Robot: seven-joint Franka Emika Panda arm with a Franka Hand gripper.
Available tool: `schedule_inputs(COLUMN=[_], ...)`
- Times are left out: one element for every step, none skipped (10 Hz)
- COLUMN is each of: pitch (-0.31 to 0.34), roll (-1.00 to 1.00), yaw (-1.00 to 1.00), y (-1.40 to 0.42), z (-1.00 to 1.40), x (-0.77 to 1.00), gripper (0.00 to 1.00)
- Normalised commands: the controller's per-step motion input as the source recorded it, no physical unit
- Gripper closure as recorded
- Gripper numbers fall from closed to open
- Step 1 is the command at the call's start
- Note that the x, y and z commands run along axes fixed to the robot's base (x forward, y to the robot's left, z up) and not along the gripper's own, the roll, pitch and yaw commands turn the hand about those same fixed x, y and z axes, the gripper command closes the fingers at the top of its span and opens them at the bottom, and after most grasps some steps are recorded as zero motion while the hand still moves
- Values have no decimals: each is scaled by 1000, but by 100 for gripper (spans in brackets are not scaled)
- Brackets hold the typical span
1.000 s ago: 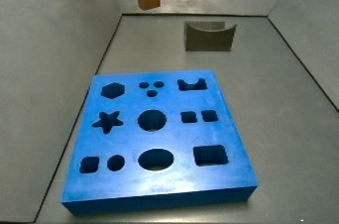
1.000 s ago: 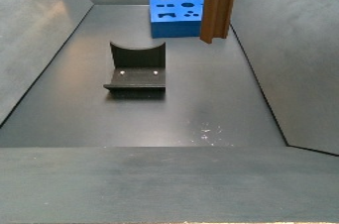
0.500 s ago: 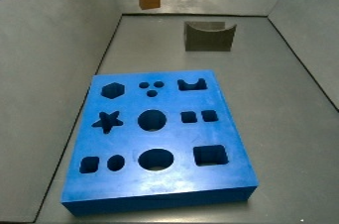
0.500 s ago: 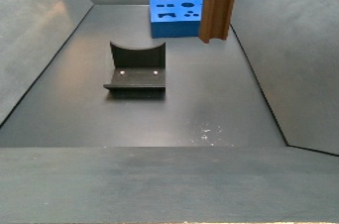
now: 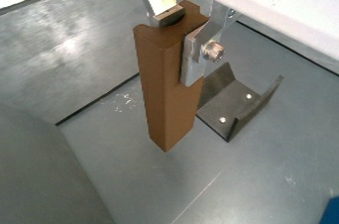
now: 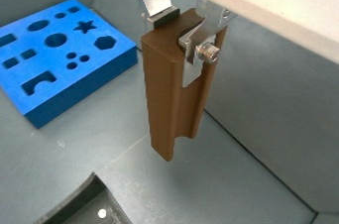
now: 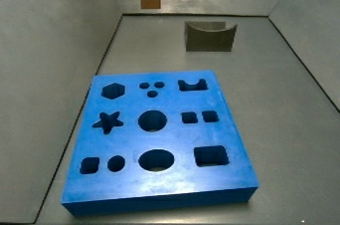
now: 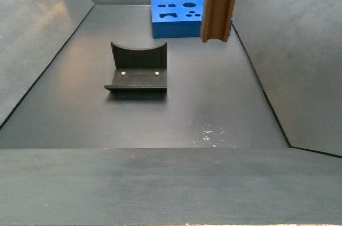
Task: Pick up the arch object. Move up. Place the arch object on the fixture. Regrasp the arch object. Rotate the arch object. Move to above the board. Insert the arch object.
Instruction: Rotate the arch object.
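Claw [image 5: 185, 32]: pinching the arch object's top end, hanging high above the floor.
Arch object [image 6: 172, 94]: hanging upright, airborne.
Fixture [image 8: 138, 68]: sitting unoccupied.
Board [image 7: 159, 137]: lying flat, well apart.

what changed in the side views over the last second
Very little. The arch object hangs upright in the air, clamped at its top end in the hand, and it sits at about the same height in the side views as a second ago. The hand has kept its grip. The board and the fixture have not moved.
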Motion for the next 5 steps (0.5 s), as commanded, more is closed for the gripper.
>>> schedule_inputs(pitch=[2,1,-15,-34,-41], roll=[-125,-125,-119,-95,-62], yaw=[-235,-141,-102,-80,-66], y=[9,0,3,9,16], z=[3,-1000,-1000,-1000,-1000], x=[0,0,9,18,13], gripper=[100,100,100,100,100])
